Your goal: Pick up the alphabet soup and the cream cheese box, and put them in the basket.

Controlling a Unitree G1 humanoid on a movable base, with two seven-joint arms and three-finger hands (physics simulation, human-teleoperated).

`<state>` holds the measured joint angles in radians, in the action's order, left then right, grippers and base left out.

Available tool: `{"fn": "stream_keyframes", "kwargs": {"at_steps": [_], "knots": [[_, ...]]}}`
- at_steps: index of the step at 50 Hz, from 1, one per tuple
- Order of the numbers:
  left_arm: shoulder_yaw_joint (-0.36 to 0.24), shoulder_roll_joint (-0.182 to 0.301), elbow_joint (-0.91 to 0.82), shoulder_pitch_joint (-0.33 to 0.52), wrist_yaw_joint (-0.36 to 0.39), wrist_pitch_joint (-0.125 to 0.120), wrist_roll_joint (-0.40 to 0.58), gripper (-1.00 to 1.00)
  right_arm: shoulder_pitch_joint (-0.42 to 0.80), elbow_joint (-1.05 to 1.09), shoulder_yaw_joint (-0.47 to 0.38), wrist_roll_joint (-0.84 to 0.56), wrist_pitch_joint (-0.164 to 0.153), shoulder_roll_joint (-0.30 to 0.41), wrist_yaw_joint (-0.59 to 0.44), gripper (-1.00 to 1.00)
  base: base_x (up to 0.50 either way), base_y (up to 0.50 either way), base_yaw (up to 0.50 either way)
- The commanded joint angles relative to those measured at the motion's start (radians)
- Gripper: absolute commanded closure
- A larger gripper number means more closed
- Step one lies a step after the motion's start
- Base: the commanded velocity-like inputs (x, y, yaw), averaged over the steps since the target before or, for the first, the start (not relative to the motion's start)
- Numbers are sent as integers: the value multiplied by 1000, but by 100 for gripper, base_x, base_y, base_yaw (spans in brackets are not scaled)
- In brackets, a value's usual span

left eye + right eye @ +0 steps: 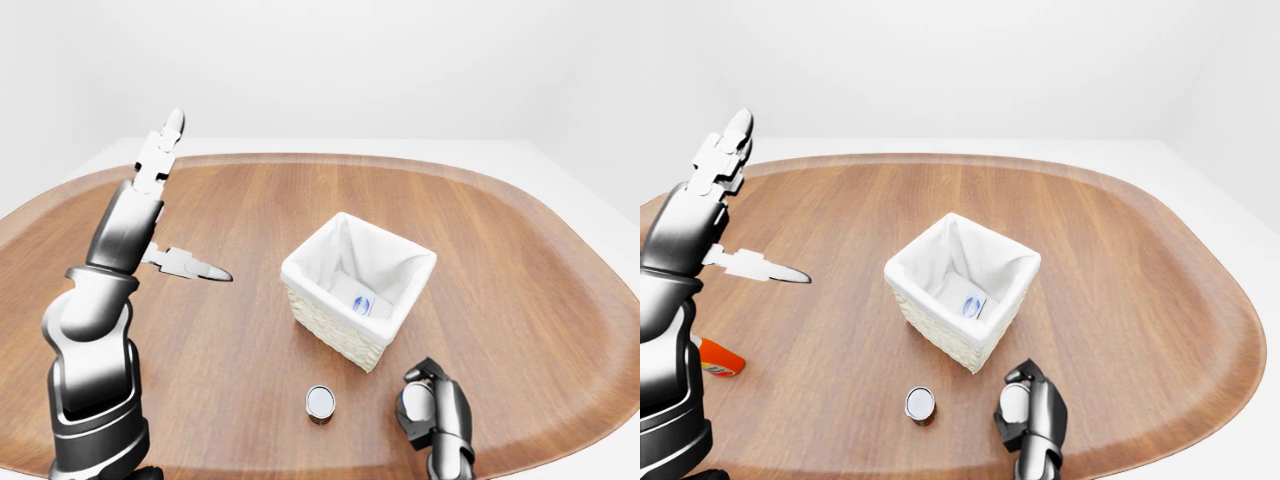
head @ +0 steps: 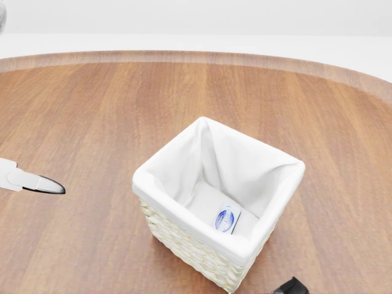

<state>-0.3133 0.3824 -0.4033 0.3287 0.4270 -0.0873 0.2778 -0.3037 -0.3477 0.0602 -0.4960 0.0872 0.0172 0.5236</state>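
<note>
Currently cream cheese box (image 2: 226, 218) lies in basket (image 1: 318, 318); right hand (image 1: 432, 408), fingers curled around alphabet soup, could topple another can at its 9 o'clock.

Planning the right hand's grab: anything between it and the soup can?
Nothing: the right hand is already on the alphabet soup in the right-eye view.

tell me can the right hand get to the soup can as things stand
Yes: the soup can is already in the right hand's grasp.
</note>
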Motion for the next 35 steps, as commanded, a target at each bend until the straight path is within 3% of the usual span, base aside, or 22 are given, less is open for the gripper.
{"fn": "stream_keyframes", "kwargs": {"at_steps": [1,18,35], "knots": [[-8,-12,-7,15,0,0,-10,-100,-63,188,1,-16,0,-9,0,100,0,0,0],[-8,-13,3,14,-4,0,-10,-100,-115,463,-26,12,0,-17,-1,100,0,0,0],[-11,-13,-8,13,-4,0,-16,-100,-102,639,-49,12,0,-33,-75,100,0,0,0]]}}
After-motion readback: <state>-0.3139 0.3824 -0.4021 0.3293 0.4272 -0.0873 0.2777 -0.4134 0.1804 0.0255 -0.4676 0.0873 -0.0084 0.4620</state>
